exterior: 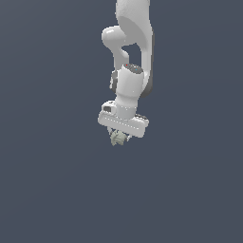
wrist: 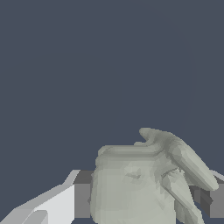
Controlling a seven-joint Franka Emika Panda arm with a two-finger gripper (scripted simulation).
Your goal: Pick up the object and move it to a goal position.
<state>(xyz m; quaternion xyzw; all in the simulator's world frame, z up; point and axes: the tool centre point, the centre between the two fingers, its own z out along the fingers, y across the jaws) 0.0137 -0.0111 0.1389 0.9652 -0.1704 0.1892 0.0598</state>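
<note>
The object (exterior: 117, 138) is a small pale grey-green lumpy figure with stubby finger-like protrusions. It sits tucked under the white hand of the arm, between the fingers of my gripper (exterior: 119, 137). In the wrist view the object (wrist: 140, 183) fills the space between the two grey finger pads (wrist: 82, 200), which press on both of its sides. My gripper (wrist: 144, 201) is shut on it. The fingers themselves are partly hidden by the object in the exterior view.
The white arm (exterior: 133, 52) reaches down from the top of the exterior view. Around it there is only a plain dark grey-blue ground (exterior: 47, 190).
</note>
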